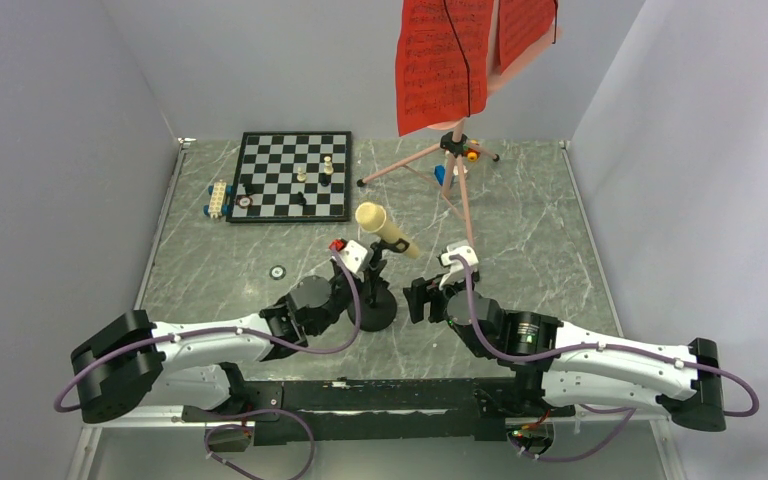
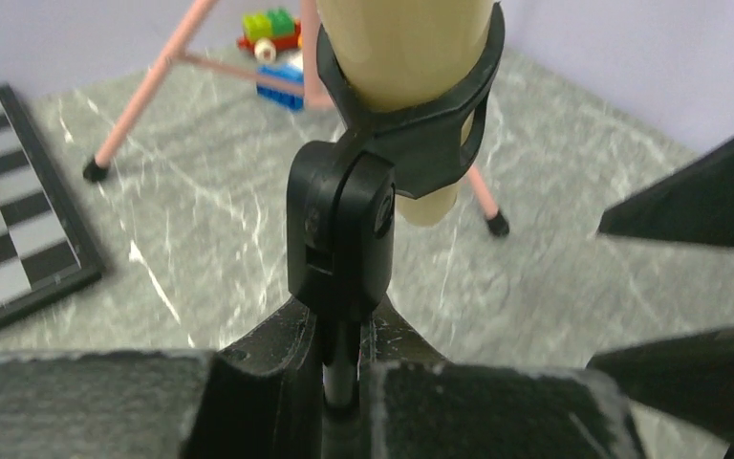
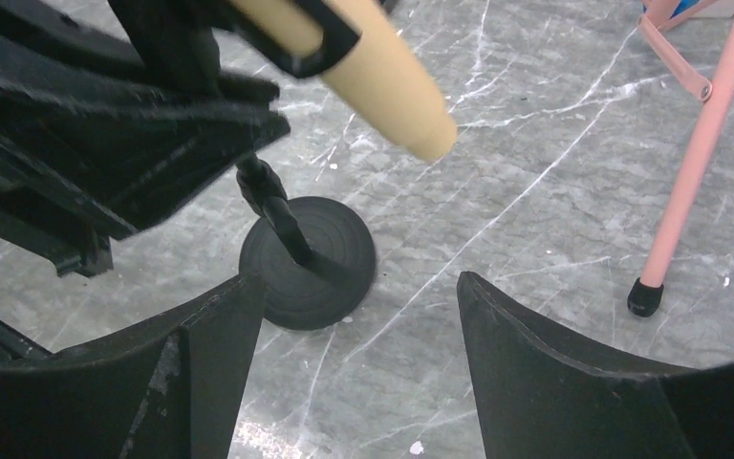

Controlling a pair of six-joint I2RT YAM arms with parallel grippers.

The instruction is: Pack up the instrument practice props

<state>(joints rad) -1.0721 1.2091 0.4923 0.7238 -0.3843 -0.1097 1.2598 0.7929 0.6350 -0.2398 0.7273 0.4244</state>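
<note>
cream microphone (image 1: pixel 384 228) tilted on black round-base stand (image 1: pixel 377 314), red pages (image 1: pixel 442 65) on pink tripod (image 1: pixel 410 163)

Left arm (image 1: pixel 205 345): laid out low, reaching inward and forward from its base, elbow folded back at the outer end. Left gripper (image 1: pixel 358 290): pinched nearly closed on the thin pole of the microphone stand (image 2: pixel 339 239). Its fingers (image 2: pixel 263 359) flank the pole high up, under the stand's hinge.

Right arm (image 1: pixel 610 360): mirror pose, low, reaching inward. Right gripper (image 1: pixel 420 298): jaws spread wide, nothing between them. Its fingers (image 3: pixel 201 373) are level with each other and tilted down toward the tabletop. The stand's round base is well below the fingertips; they don't touch.

The two grippers face each other, near but apart.
</note>
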